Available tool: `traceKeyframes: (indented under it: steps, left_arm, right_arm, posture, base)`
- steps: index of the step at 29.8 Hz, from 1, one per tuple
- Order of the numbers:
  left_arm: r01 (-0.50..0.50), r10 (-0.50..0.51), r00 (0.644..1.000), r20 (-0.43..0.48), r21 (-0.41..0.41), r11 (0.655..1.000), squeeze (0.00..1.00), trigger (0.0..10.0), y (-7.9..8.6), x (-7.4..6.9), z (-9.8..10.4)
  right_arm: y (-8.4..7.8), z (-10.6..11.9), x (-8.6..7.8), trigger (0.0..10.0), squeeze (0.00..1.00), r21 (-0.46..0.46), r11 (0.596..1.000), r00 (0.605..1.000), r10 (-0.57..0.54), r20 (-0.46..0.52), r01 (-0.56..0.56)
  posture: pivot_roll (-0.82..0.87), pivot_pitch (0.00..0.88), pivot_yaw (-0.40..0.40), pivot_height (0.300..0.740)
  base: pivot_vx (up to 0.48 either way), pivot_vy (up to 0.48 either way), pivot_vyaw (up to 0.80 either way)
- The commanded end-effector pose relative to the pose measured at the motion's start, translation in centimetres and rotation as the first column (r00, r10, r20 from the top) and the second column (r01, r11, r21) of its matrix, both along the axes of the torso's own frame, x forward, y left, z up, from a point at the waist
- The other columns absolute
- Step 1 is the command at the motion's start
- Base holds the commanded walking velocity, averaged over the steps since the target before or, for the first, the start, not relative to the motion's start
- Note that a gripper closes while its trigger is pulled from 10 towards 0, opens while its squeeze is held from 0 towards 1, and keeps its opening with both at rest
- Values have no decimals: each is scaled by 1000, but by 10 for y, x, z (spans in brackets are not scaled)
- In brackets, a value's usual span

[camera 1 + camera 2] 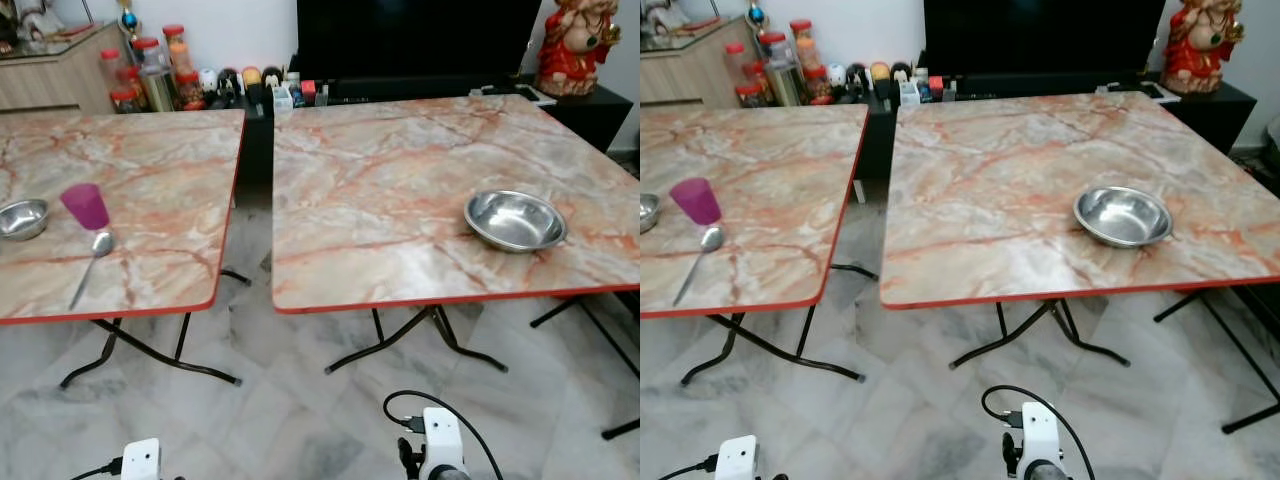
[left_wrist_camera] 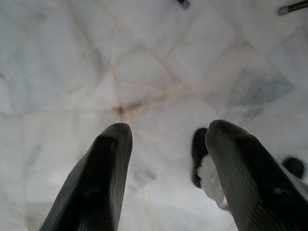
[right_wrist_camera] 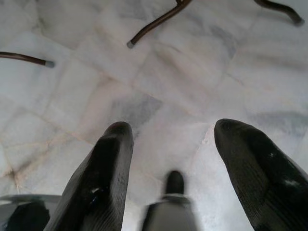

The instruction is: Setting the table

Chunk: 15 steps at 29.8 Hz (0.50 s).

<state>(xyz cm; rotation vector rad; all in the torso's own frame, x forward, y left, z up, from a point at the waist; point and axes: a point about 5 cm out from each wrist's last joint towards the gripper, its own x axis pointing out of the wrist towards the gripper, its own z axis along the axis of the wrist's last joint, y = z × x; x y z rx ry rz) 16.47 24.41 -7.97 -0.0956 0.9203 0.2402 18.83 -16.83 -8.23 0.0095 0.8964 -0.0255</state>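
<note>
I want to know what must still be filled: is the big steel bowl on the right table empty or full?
Empty. The steel bowl stands upright on the right table, and its bare shiny bottom shows, with nothing inside.

Glossy marble-look tabletops (image 1: 380, 190), shiny metal bowl (image 1: 515, 220), translucent plastic cup (image 1: 86, 206).

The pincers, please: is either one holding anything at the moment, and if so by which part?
Nothing is held: the left pincer and the right pincer both hang open above the marble floor.

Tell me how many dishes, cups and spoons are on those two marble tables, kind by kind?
Steel bowls: 2, a large bowl on the right table and a small bowl on the left table
Pink cup: 1
Spoon: 1
Total: 4
</note>
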Motion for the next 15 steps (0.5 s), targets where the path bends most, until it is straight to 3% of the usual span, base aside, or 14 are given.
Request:
traceKeyframes:
  steps: [1,15]
  left_arm:
    - [-17,17,1000,2,-11,1000,0,10000,-2,1,0]
    - [-24,24,1000,-1,-12,1000,0,10000,-2,0,-1]
  right_arm:
    - [-5,-1,-2,10000,0,-4,1000,1000,-24,-5,24]
    - [-3,1,2,10000,0,4,1000,1000,-28,12,28]
  posture:
    - [37,0,46,740]
    - [41,0,46,740]
  base:
    - [0,382,0]
    - [0,384,0]
